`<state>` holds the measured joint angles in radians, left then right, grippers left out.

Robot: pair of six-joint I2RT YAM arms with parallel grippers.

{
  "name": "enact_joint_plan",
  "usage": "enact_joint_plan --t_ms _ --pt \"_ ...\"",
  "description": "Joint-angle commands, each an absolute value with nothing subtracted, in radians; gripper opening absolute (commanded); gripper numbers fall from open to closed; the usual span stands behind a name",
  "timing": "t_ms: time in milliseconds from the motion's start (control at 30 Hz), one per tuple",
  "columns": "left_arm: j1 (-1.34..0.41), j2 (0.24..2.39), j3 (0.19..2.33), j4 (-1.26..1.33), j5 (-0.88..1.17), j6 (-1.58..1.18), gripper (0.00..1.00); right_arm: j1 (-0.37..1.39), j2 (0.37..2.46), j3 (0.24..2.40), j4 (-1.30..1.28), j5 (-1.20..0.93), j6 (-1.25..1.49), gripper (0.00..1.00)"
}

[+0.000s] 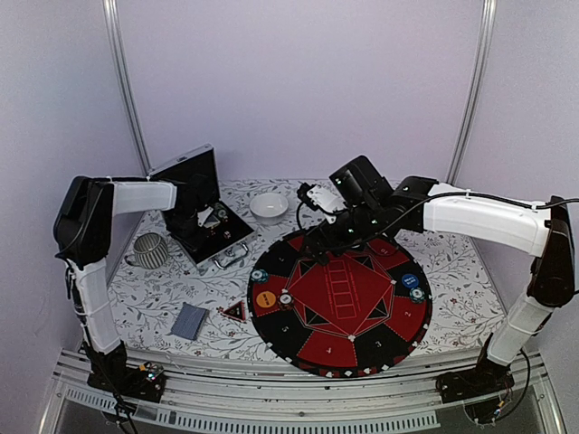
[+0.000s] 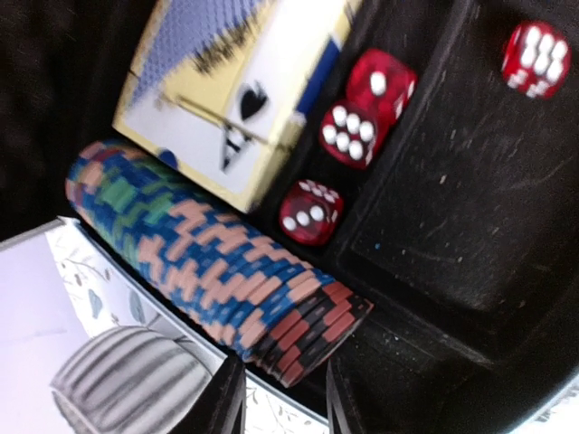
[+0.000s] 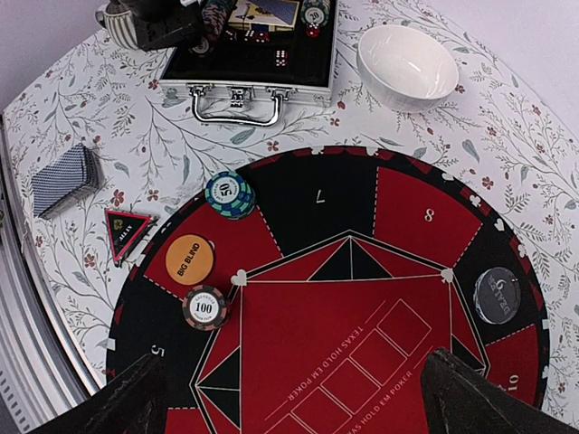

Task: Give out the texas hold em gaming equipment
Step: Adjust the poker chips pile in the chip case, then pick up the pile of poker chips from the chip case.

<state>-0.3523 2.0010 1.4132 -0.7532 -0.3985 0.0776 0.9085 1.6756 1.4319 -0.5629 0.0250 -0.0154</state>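
My left gripper (image 2: 282, 372) hangs inside the open silver case (image 1: 213, 231). Its jaws stand narrowly open over the red-and-black end of a lying row of poker chips (image 2: 199, 244). A card box (image 2: 231, 90) lies beside the row. My right gripper (image 3: 294, 362) hovers wide open and empty high over the mat (image 3: 362, 344). On the mat sit an orange Big Blind button (image 3: 190, 259), a teal chip stack (image 3: 229, 194), a 100 chip (image 3: 204, 307), a dark disc (image 3: 497, 295) and a blue button (image 1: 410, 280). A grey-blue card deck (image 3: 65, 178) lies on the cloth.
Red dice (image 2: 310, 212) lie in the case beside the chips. A white bowl (image 3: 407, 63) stands behind the mat. A ribbed grey cup (image 1: 151, 250) stands left of the case. A small red-edged triangle (image 3: 127, 231) lies by the deck.
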Motion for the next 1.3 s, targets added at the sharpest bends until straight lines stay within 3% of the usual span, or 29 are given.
enact_joint_plan --t_ms 0,467,1000,1267 --pt "-0.361 1.932 1.401 -0.611 -0.382 0.073 0.32 0.909 1.694 1.432 -0.571 0.018 -0.015 0.99" --pt "-0.351 1.989 1.418 -0.702 -0.332 0.027 0.34 0.909 1.695 1.429 -0.581 0.02 -0.014 0.99" --pt "-0.349 2.035 1.404 -0.703 -0.411 0.029 0.36 0.91 1.706 1.434 -0.582 0.0 -0.014 0.99" --pt "-0.363 2.02 1.386 -0.72 -0.308 0.027 0.33 0.909 1.712 1.438 -0.583 -0.009 -0.012 0.99"
